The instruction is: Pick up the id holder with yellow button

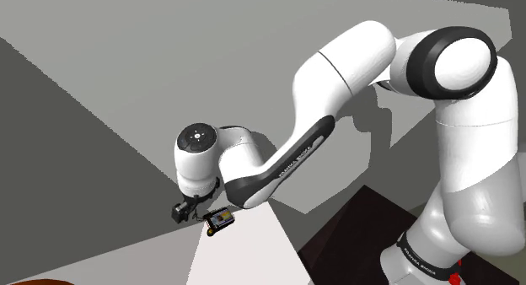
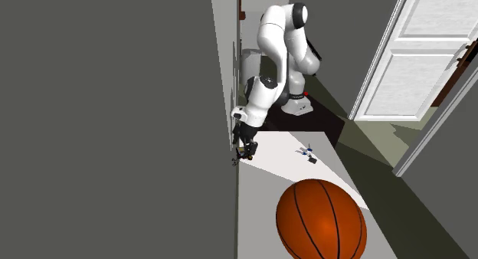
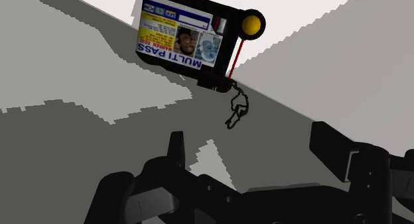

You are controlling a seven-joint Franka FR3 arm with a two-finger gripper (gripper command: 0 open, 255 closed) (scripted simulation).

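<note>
Black-framed, the id holder [image 3: 182, 34] (yellow button at its corner) lies ahead of our tool [image 3: 251, 140], which stands open; we judge this the approach: next, advance and straddle it.

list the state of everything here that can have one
id holder, face up on the table, not gripped
end effector, open, empty, just short of the id holder
basketball, at rest on the table
</note>
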